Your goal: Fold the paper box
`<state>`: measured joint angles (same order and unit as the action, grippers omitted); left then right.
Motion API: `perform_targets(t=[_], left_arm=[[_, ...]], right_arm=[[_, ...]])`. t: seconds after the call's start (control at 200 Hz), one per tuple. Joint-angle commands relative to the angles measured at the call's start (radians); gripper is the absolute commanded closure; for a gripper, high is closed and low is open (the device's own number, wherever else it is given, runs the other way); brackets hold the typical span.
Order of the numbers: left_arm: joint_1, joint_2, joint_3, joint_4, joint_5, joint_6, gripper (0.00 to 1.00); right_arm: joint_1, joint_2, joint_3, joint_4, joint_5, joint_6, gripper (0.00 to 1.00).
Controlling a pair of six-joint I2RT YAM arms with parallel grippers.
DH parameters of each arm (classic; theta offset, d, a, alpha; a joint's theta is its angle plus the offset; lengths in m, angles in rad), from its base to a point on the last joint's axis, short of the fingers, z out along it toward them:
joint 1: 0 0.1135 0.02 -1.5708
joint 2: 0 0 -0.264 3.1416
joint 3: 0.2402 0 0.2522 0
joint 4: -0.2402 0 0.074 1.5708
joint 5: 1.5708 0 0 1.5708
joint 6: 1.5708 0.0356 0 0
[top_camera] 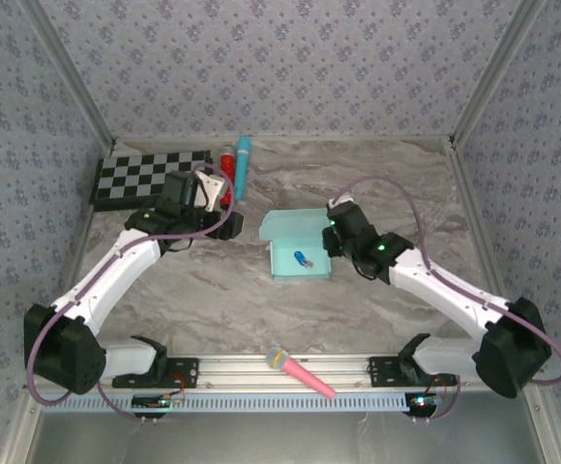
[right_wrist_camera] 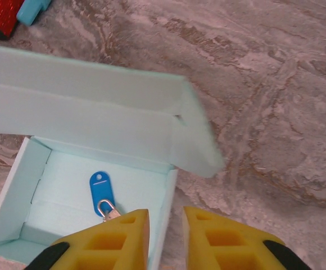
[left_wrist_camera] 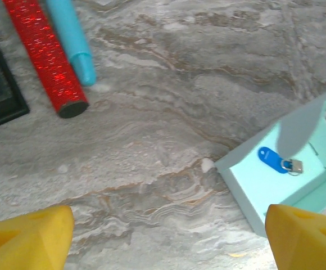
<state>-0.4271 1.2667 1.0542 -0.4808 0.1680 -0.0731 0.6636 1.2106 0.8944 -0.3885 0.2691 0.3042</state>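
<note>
Paper box (right_wrist_camera: 84, 112) mint, tray formed, lid open, blue key tag (right_wrist_camera: 100, 188) inside

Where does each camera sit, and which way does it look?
Top external: high behind the robot, facing down at table; left arm with left tool, right arm with right tool.
Left wrist: on left arm, facing table and red tube; yellow fingers.
Right wrist: on right arm, facing into paper box; yellow fingers.
Shared: all see blue key tag.

Paper box (right_wrist_camera: 84, 107): thin matt card. Desk (right_wrist_camera: 275, 84): smooth, marble-patterned, low sheen. Red tube (left_wrist_camera: 45, 56): glittering foil. Cyan tube (left_wrist_camera: 67, 34): smooth, probably plastic. Key tag (right_wrist_camera: 99, 188): glossy blue plastic, metal ring. Right pincer (right_wrist_camera: 166, 218) pads (right_wrist_camera: 118, 239): matt yellow.
</note>
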Motion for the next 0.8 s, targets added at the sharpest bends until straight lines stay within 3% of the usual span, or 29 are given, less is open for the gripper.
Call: perform_targets(t=[0.0, 0.295, 0.43, 0.6, 0.795], left_arm=[[-0.045, 0.02, 0.008, 0.032, 0.002, 0.048, 0.13], [-0.109, 0.095, 0.029, 0.059, 0.044, 0.089, 0.14], [-0.13, 0.155, 0.066, 0.063, 0.059, 0.086, 0.15], [-0.154, 0.217, 0.101, 0.08, 0.061, 0.086, 0.15], [-0.159, 0.275, 0.136, 0.085, 0.071, 0.083, 0.18]], right_arm=[[-0.062, -0.049, -0.029, -0.044, -0.097, -0.046, 0.72], [-0.23, -0.031, -0.079, 0.017, -0.351, -0.167, 0.45], [-0.311, 0.018, -0.065, 0.042, -0.464, -0.231, 0.43], [-0.344, 0.097, -0.027, 0.043, -0.54, -0.3, 0.43], [-0.362, 0.144, -0.006, 0.084, -0.545, -0.321, 0.43]])
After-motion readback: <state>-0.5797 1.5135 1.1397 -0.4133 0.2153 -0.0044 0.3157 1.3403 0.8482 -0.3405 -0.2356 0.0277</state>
